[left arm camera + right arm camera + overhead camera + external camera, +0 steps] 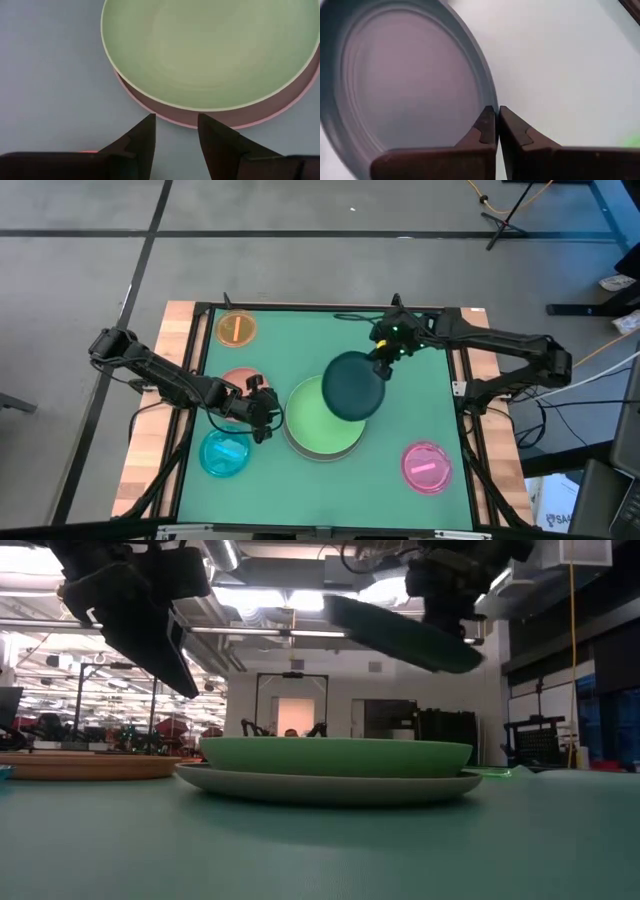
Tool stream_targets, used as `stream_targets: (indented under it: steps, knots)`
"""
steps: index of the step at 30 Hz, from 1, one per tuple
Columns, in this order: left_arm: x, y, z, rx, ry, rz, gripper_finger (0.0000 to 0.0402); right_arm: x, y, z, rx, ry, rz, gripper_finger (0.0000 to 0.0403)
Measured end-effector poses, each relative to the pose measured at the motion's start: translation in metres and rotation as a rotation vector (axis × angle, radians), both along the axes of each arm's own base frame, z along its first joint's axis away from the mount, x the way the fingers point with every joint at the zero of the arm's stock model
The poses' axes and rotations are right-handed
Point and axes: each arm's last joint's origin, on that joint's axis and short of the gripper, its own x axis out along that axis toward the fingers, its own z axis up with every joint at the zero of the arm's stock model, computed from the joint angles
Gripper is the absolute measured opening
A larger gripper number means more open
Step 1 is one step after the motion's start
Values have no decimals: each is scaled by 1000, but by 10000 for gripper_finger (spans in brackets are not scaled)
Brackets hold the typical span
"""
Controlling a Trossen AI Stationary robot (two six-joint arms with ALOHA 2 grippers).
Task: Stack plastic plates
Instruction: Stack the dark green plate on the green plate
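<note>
the right tool [381, 366] is pinching the rim of the dark green plate [353, 387], its fingers [487, 127] pressed onto the edge. it holds that plate tilted in the air over the 2 o'clock part of the light green plate [318, 420]. the light green plate sits nested on the grey-white plate [330, 786] near the middle of the green surface [420, 395].

the left tool [262, 412] hovers at about 9 o'clock of that stack, above the salmon plate [236, 378], its fingers [142, 140] spread with nothing between them.

the small orange plate [236, 329] lies toward 11 o'clock of the surface, the cyan plate [225, 454] toward 8 o'clock, and the pink plate [427, 466] toward 4 o'clock, each apart from the stack.
</note>
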Motion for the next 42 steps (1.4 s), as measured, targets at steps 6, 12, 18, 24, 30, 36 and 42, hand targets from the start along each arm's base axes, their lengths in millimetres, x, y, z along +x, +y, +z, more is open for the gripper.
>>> stream_targets:
  steps: [6, 12, 18, 24, 30, 36, 42]
  knots:
    - [-3, -3, -1, 27, 35, -51, 140, 17, -4, -14, 20, -16, -17, 0]
    - [-11, -9, 2, 58, 104, -79, 140, 43, 8, -32, 1, -27, 60, 0]
    - [-11, -11, 3, 67, 97, -81, 140, 66, 24, -53, -26, -14, 112, 0]
    - [-12, -13, 3, 66, 96, -90, 140, 78, 34, -73, -27, 31, 141, 0]
    - [-12, -13, 3, 66, 94, -90, 140, 84, 34, -88, -18, 71, 145, 0]
    - [-11, -14, 4, 63, 87, -89, 140, 88, 34, -102, -10, 113, 145, 0]
    - [-11, -14, 4, 62, 86, -89, 140, 94, 33, -108, -19, 89, 150, 7]
